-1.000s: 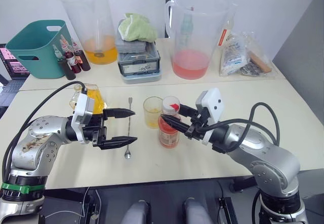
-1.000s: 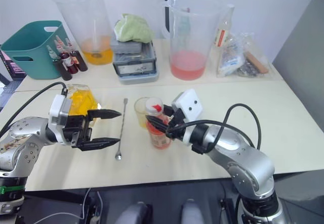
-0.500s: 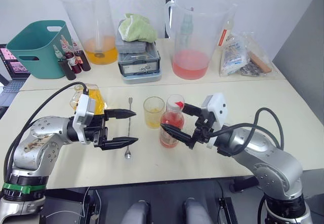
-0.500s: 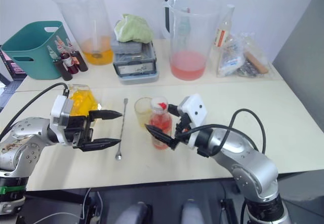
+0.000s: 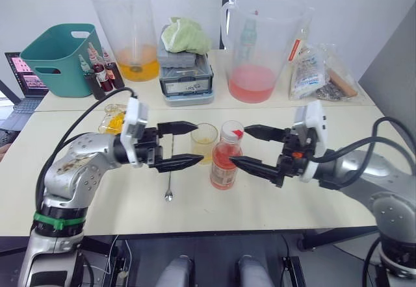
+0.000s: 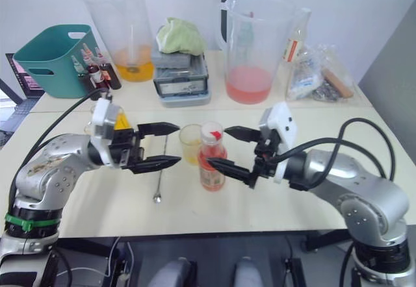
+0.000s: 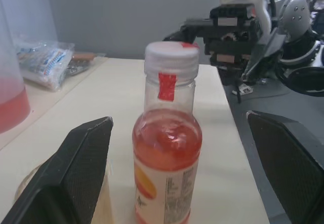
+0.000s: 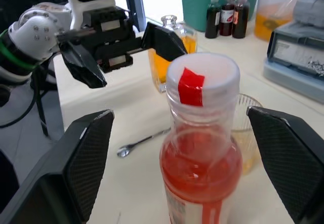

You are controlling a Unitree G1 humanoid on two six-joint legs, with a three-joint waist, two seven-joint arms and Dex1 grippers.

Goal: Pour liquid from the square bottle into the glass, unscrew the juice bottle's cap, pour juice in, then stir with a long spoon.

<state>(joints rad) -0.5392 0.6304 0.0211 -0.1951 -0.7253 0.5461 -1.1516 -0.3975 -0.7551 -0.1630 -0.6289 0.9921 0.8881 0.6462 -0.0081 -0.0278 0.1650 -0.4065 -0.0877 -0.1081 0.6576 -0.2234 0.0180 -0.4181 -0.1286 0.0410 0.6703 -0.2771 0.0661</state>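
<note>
Square bottle (image 8: 172,49) behind left fingers (image 8: 164,40) — right wrist view.

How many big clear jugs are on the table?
2, both at the back: the orange-bottomed jug beside the teal bin, and the pink-bottomed jug near the plastic bags.

Cream table (image 5: 338,199): juice bottle (image 5: 224,163), glass (image 5: 204,142), long spoon (image 5: 170,173), square bottle (image 5: 114,119), jugs, green basket (image 5: 57,60).
</note>
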